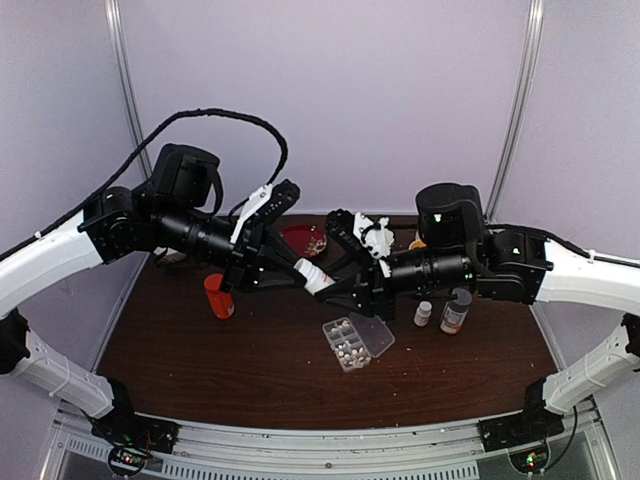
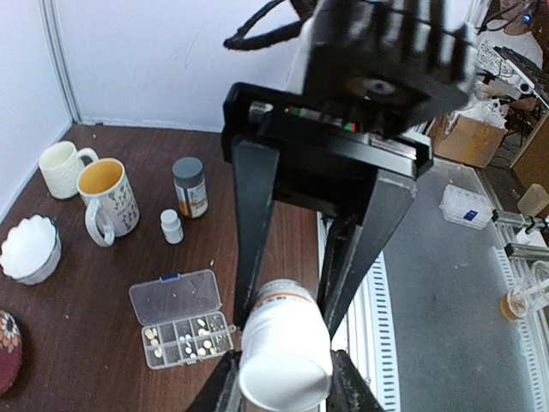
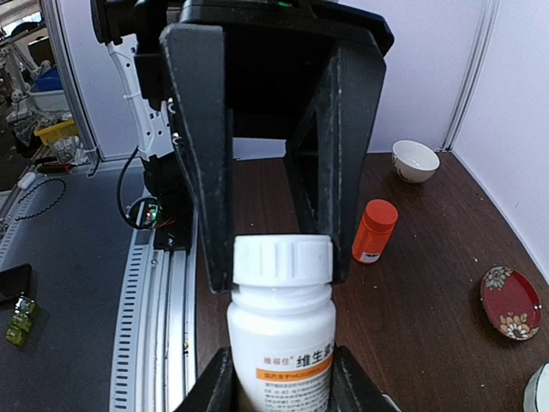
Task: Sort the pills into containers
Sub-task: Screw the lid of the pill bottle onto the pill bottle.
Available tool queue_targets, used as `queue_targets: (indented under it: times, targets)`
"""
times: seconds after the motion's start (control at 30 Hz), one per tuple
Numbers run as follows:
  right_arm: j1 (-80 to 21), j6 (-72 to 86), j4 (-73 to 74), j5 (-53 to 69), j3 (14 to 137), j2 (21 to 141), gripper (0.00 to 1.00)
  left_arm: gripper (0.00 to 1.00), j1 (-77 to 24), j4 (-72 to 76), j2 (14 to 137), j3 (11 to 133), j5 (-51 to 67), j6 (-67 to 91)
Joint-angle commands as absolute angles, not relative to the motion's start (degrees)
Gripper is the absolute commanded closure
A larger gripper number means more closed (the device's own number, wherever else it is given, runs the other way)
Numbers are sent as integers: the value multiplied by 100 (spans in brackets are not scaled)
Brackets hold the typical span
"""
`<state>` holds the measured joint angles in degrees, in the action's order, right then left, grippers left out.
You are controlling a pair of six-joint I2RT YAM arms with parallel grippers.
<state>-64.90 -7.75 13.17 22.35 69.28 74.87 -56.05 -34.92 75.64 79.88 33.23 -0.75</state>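
The brown table (image 1: 250, 370) under me is carrying an organizer box (image 2: 176, 299), an orange bottle (image 1: 218, 296), a red plate (image 1: 305, 238), a small white bottle (image 1: 423, 313), a grey-capped bottle (image 1: 455, 312), a cream mug (image 2: 62, 168), a patterned mug (image 2: 109, 202) and a white bowl (image 2: 30, 249).

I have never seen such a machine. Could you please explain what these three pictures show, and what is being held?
These are two robot arms mounted on a metal frame at the front edge of a brown table. One picture looks down from above; the other two come from a camera on each wrist. The left gripper grips the cap of a white bottle and the right gripper grips its body, above the table. On the table lie an open clear organizer box with some pills inside, an orange bottle, a red plate and two mugs.
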Motion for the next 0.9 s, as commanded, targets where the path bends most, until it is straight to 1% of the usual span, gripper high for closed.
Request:
queue_targets:
  times: [0.0, 0.13, 0.23, 0.33, 0.63, 0.8, 0.87]
  targets:
    - [-6484, -107, -945, 3150, 7245, 7413, 100, 100, -5974, -2596, 7892, 7555, 3824, -922]
    - [-6381, 284, -745, 3674, 7465, 7530, 100, 98, -5985, -2715, 7877, 7522, 3815, -1407]
    - [-6353, 343, -440, 3862, 7583, 7578, 100, 97, -5985, -3282, 8044, 7812, 3878, -1918]
    - [-6301, 462, -467, 3899, 7506, 7538, 100, 97, -5979, -3883, 8166, 7978, 4159, -2776]
    - [-6223, 777, -620, 4284, 7449, 7554, 100, 96, -5985, -5181, 8206, 8218, 4291, -5008]
    - [-6218, 528, -59, 4435, 7677, 7647, 100, 97, -5985, -5801, 8495, 8552, 4213, -5473]
    - [-6206, 427, 198, 4521, 7777, 7704, 100, 99, -5984, -6158, 8690, 8778, 4138, -5677]
